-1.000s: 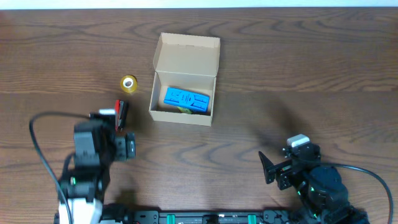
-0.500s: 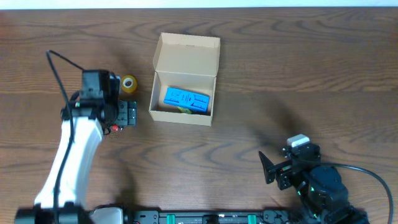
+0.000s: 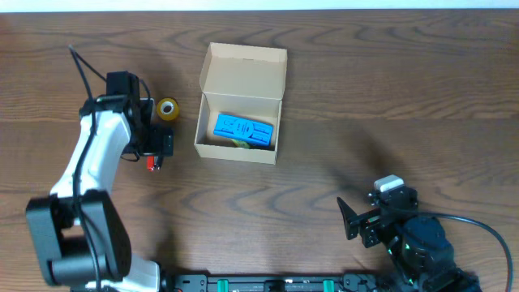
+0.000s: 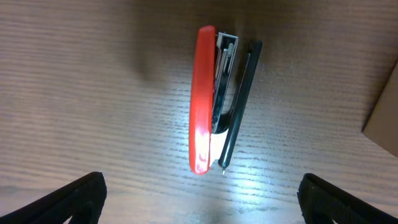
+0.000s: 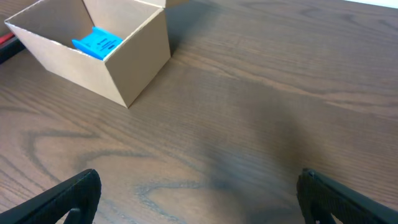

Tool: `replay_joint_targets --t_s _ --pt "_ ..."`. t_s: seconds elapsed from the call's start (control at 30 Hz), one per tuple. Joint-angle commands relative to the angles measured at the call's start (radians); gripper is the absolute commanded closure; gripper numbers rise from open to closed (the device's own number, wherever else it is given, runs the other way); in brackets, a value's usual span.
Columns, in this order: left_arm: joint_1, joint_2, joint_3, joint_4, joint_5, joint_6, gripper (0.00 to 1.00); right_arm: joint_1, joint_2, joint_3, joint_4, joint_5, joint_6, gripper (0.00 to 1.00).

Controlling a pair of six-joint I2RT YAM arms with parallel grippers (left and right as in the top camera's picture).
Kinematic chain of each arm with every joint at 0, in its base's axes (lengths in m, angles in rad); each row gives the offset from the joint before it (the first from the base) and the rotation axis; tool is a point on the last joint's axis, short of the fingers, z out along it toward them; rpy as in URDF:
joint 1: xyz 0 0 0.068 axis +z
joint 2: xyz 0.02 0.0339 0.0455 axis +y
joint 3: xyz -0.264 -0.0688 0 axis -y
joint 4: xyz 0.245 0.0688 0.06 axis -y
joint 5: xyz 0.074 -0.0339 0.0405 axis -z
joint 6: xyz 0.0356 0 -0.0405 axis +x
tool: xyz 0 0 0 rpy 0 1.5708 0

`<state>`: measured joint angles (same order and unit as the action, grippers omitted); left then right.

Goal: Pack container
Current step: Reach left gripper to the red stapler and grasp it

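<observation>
Since the earlier overhead frames the left arm has swung up from the near-left table edge and now stands over the red stapler, while the container, its contents and the right arm have not shifted.

The container [image 3: 241,122], a plain tan cardboard box, sits left of the table's centre with its flap lid [image 3: 246,69] hinged open toward the far edge. Inside lies a blue plastic item [image 3: 242,129], with a sliver of something yellow-green beneath it that is too small to identify. A small roll of yellow tape [image 3: 168,109] rests on the wooden table [image 3: 389,97] just beside the box's left wall.

The left gripper [image 3: 156,146] hovers nearer the front, left of the box. In the left wrist view the red stapler [image 4: 208,99] lies on its side on the wood, and the two fingers [image 4: 81,193] are spread wide, touching nothing. Only the stapler's red tip shows in the overhead view.

The right gripper [image 3: 354,219] is parked well apart at the near-right, its jaws likewise parted and empty.

Step in hand, as judged: approach to the stapler, the next object to pack. The next move appears to call for a descent that brings the fingers astride the stapler's narrow body, followed by closure, a lift and a short carry rightward over the box wall.
</observation>
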<state>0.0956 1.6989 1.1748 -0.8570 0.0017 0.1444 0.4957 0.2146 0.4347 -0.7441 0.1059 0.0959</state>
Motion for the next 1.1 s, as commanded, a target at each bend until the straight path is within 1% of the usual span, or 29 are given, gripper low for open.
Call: replay_joint_targets --t_s 0.0,0.17,0.47,0.53,0.6,0.63,0.67,0.8,0.87,0.93,0.97,1.07 --pt "0.003 0.065 0.055 -0.011 0.017 0.043 0.01 -0.005 -0.005 -0.005 -0.002 0.006 0.012 0.01" --pt "0.003 0.151 0.1 -0.005 0.018 0.043 0.01 -0.005 -0.005 -0.005 -0.002 0.006 0.012 0.01" --pt "0.003 0.258 0.102 0.011 0.043 0.043 0.0 -0.005 -0.005 -0.005 -0.002 0.006 0.012 0.01" --pt "0.003 0.274 0.102 0.017 0.044 0.042 0.11 -0.005 -0.005 -0.005 -0.002 0.006 0.012 0.01" --pt "0.003 0.286 0.102 0.023 0.044 0.042 0.14 -0.005 -0.005 -0.005 -0.002 0.006 0.012 0.01" --pt "0.003 0.291 0.102 0.025 0.045 0.042 0.18 -0.005 -0.005 -0.005 -0.002 0.006 0.012 0.01" --pt "0.003 0.293 0.102 0.027 0.047 0.042 0.25 -0.005 -0.005 -0.005 -0.002 0.006 0.012 0.01" --pt "0.003 0.295 0.102 0.042 0.052 0.042 0.46 -0.005 -0.005 -0.005 -0.002 0.006 0.012 0.01" --pt "0.003 0.294 0.102 0.059 0.054 0.026 0.58 -0.005 -0.005 -0.005 -0.002 0.006 0.012 0.01" --pt "0.003 0.294 0.103 0.079 0.056 0.002 0.67 -0.005 -0.005 -0.005 -0.002 0.006 0.012 0.01" --pt "0.003 0.292 0.104 0.089 0.056 -0.015 0.73 -0.005 -0.005 -0.005 -0.002 0.006 0.012 0.01" --pt "0.003 0.278 0.104 0.111 0.058 -0.036 0.82 -0.005 -0.005 -0.005 -0.002 0.006 0.012 0.01"
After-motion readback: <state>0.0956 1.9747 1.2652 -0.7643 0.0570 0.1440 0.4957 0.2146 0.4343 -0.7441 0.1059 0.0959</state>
